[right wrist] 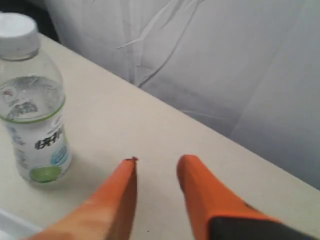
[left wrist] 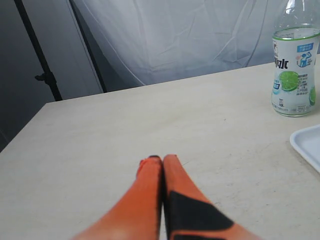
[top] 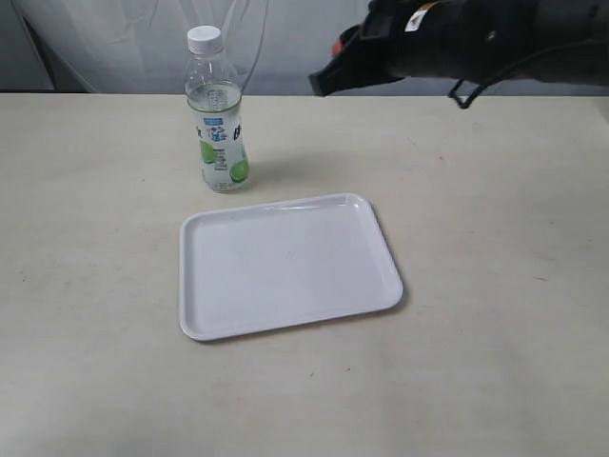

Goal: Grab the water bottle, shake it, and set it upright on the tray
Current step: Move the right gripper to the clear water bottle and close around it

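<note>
The water bottle (top: 218, 114), clear with a white cap and a lime label, stands upright on the table just behind the white tray (top: 285, 267). It also shows in the left wrist view (left wrist: 295, 70) and the right wrist view (right wrist: 34, 105). My right gripper (right wrist: 157, 162) is open, with nothing between its orange fingers, and hangs in the air to the right of the bottle, apart from it (top: 324, 81). My left gripper (left wrist: 160, 159) is shut on nothing, high over the table, away from the bottle. The tray's corner (left wrist: 307, 142) shows in the left wrist view.
A beige table (top: 476, 333) carries the bottle and tray. A white cloth backdrop (top: 124, 48) hangs behind its far edge. A dark stand (left wrist: 45, 75) is beyond the table's corner in the left wrist view.
</note>
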`<state>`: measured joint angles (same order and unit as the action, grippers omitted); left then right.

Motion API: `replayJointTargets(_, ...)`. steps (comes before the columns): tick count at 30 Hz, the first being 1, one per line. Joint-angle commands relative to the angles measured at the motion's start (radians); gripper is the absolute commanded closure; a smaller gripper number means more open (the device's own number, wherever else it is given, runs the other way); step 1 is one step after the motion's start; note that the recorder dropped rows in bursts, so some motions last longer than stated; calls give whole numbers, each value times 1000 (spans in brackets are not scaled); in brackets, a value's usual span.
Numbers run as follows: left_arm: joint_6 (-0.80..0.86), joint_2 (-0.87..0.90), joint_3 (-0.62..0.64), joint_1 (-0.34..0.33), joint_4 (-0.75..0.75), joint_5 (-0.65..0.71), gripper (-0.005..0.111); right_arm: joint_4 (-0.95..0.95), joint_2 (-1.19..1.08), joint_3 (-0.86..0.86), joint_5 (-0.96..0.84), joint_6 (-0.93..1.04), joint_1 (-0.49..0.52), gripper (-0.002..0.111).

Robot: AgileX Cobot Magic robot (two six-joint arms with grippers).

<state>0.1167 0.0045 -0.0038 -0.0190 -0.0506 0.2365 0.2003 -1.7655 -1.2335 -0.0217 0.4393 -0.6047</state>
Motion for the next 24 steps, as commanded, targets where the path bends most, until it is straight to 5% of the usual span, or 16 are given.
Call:
replayJointTargets(1,-3,-5,4,0,4,-4,106,-15,-57,-25,50,6,-60,38)
replayJointTargets(7,-3,-5,4,0,4,-4,106,-5,-70,-30,128,6,-144,19)
replayJointTargets(14,-3,-5,4,0,4,-4,106,-5,-108,-30,285,-6,-212,19)
replayJointTargets(24,-3,-5,4,0,4,-4,106,-51,-212,-30,564,-283,-223,19)
